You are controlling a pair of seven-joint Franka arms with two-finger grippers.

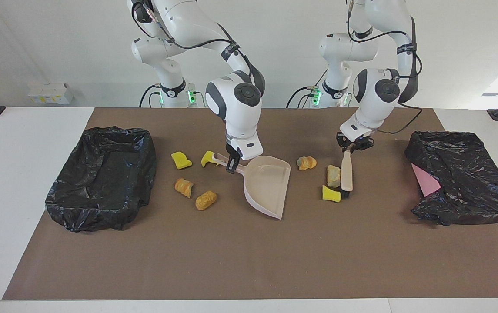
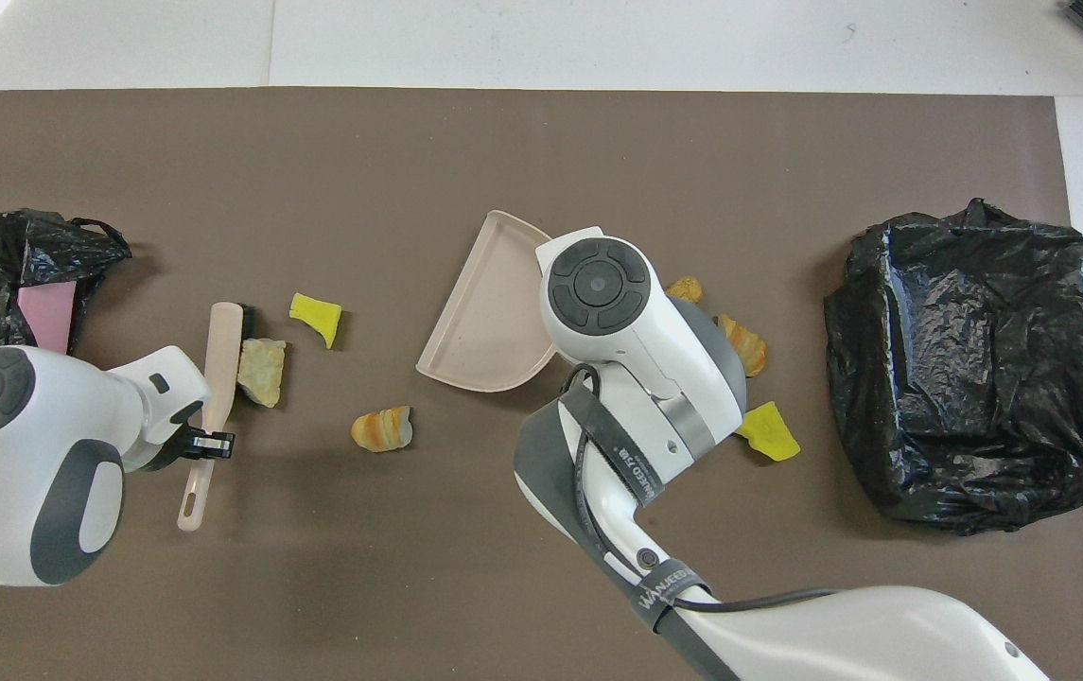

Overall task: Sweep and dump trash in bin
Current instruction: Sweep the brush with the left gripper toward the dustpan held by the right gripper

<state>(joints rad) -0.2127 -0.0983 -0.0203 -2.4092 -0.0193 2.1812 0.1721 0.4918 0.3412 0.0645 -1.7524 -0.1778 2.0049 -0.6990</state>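
Observation:
My right gripper [image 1: 231,165] is shut on the handle of the beige dustpan [image 1: 266,184], whose mouth faces the left arm's end of the table. My left gripper [image 1: 353,146] is shut on the handle of the brush [image 1: 346,174], bristles down on the mat. A pale beige lump [image 1: 333,175] of trash touches the brush on the dustpan's side. A yellow sponge chunk [image 1: 330,194] lies just past it, and an orange lump [image 1: 306,163] sits between it and the dustpan. Two yellow chunks [image 1: 181,160] and two orange-brown lumps [image 1: 205,200] lie beside a black-lined bin [image 1: 101,176].
A second black-lined bin [image 1: 462,178] with a pink sheet [image 1: 425,184] at its edge stands at the left arm's end. In the overhead view the right arm's wrist [image 2: 598,293] covers part of the dustpan [image 2: 484,312] and a yellow chunk.

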